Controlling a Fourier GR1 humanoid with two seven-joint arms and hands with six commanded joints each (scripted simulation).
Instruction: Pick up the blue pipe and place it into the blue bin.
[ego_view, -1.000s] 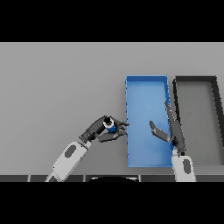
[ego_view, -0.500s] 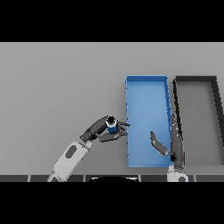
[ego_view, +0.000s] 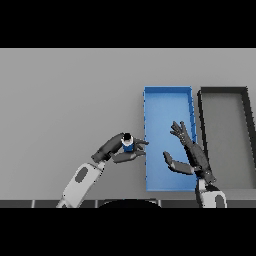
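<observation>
One blue pipe (ego_view: 128, 146) pinched in left robot hand (ego_view: 121, 150), just left of blue bin (ego_view: 167, 96), closer than before; two bins on grey surface (ego_view: 65, 100), one blue, one dark bin (ego_view: 223, 92); right robot hand (ego_view: 187, 150) open over blue bin, raised again after dropping lower.

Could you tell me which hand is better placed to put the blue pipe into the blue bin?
Left. The left hand already grips the blue pipe right beside the blue bin's left wall. The right hand hovers open over the bin, holding nothing.
</observation>
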